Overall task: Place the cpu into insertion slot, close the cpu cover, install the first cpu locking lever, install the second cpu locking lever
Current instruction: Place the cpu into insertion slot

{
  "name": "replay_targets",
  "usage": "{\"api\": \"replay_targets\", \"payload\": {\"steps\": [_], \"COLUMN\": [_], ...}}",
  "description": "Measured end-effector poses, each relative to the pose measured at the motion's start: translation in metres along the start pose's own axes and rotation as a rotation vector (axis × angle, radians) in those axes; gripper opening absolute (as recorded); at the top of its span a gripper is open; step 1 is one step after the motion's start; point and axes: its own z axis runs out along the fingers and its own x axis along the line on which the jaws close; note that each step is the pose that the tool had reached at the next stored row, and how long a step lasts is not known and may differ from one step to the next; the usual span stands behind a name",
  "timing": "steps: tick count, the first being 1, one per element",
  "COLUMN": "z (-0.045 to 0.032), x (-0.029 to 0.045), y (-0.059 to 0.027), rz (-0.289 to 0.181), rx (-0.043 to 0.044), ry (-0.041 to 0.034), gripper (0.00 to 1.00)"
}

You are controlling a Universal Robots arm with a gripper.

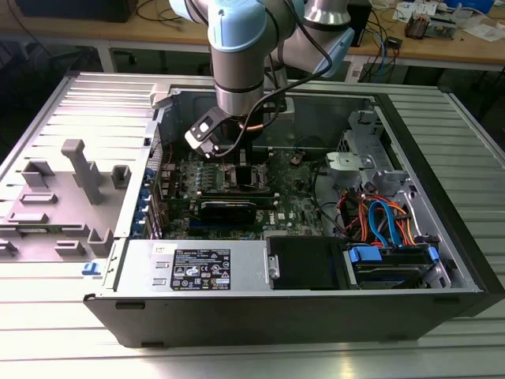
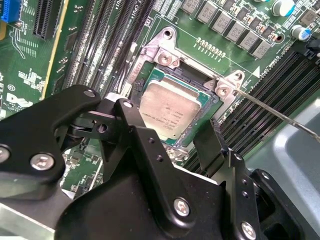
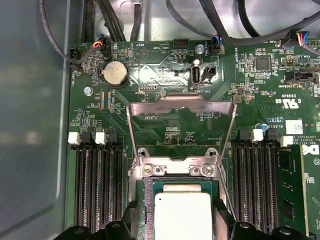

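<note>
Shows small flat square silver-grey cpu seated in silver-rimmed square insertion slot, mid green motherboard. Finds black gripper spread, fingers straddling chip's opposite edges, contact unclear. Judged light, stiff, slick-topped, fragile underneath; best gripped by side edges, kept level. Seen in first wrist view: thin silvery windowed cpu cover swung open beyond slot. Seen in second wrist view: thin wire locking lever sticking out past slot corner.

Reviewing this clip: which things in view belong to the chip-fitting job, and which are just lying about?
Job: chip, lying in the socket; cover, raised open; lever; gripper over the chip.
Lying about: coin battery; memory slots; coloured cables; grey plastic fixture.
</note>
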Motion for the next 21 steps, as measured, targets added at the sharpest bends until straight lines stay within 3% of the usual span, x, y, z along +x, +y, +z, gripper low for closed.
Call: {"api": "replay_targets", "payload": {"steps": [21], "z": [0.0004], "x": [0.0047], "y": [0.0002], "rz": [0.0], "rx": [0.0001], "ry": [0.0003], "gripper": [0.68]}}
